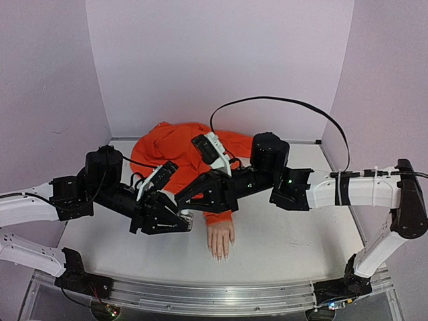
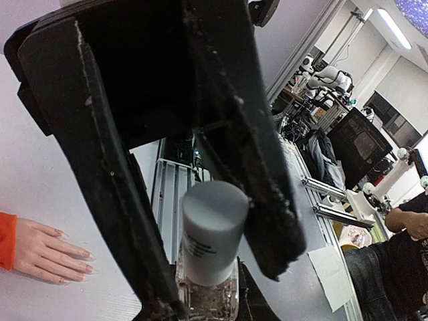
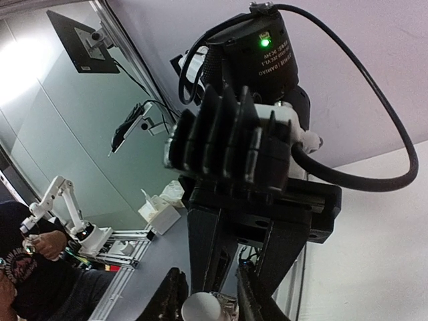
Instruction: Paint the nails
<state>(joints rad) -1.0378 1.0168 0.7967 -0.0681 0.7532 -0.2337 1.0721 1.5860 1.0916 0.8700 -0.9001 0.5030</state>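
The mannequin hand (image 1: 221,237) lies palm down at the table's middle, its orange sleeve (image 1: 174,150) running back. Its pale nails (image 1: 219,256) point to the near edge; they also show in the left wrist view (image 2: 85,256). My left gripper (image 1: 182,224) is left of the hand and shut on a small clear bottle (image 2: 207,294) with a white cap (image 2: 212,227). My right gripper (image 1: 182,200) sits just behind and above it. In the right wrist view its fingertips (image 3: 170,297) stand apart on either side of the cap (image 3: 200,309), with a gap on one side.
The orange garment is heaped at the back, under the right arm's wrist. Lilac walls (image 1: 221,60) close the back and both sides. A metal rail (image 1: 200,294) runs along the near edge. A black cable (image 1: 294,100) loops above the right arm.
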